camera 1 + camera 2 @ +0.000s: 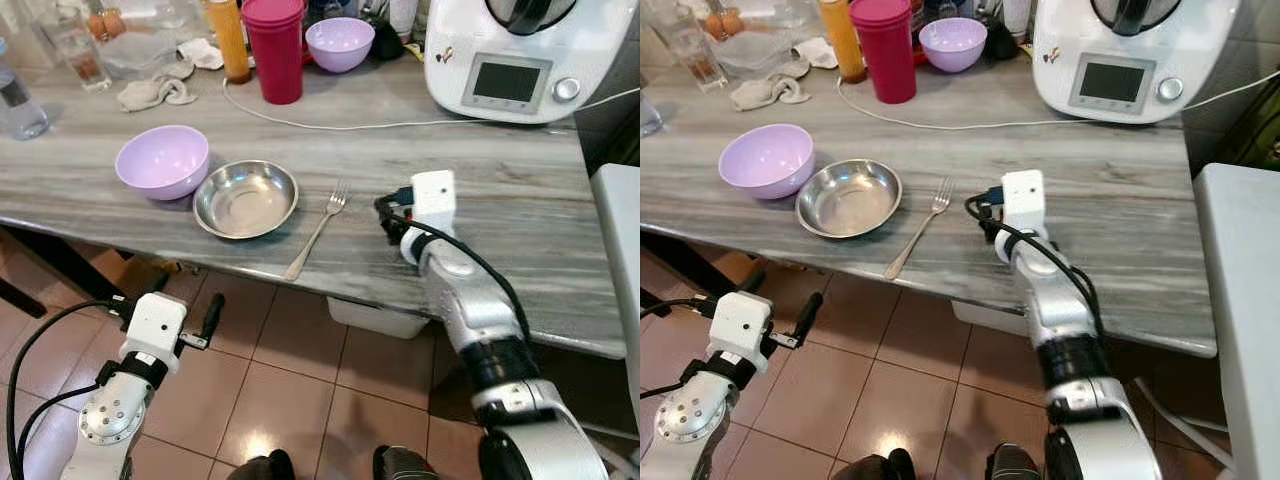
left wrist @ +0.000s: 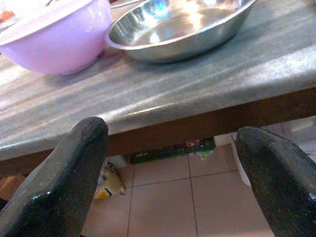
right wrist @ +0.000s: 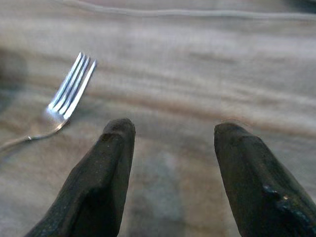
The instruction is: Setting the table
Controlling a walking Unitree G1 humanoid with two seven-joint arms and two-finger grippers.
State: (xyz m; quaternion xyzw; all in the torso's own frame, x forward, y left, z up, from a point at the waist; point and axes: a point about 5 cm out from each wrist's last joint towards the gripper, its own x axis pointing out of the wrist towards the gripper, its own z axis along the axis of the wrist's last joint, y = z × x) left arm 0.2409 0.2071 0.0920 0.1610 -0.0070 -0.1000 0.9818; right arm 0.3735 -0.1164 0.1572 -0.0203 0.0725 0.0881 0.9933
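Your left claw [image 1: 185, 325] hung spread and empty just off the near edge of the grey, streaked stone surface [image 1: 520, 210]. Beyond it sat a smooth lilac plastic bowl [image 1: 162, 160], touching a shallow, shiny steel dish [image 1: 245, 198]. Just beside the dish lay the slim metal fork [image 1: 318, 230], tines pointing away from you, handle over the near edge. Your right claw [image 3: 168, 143], released and empty, was the nearer one, just right of the tines.

No text can be read; the kitchen machine's [image 1: 515, 55] screen looks blank.
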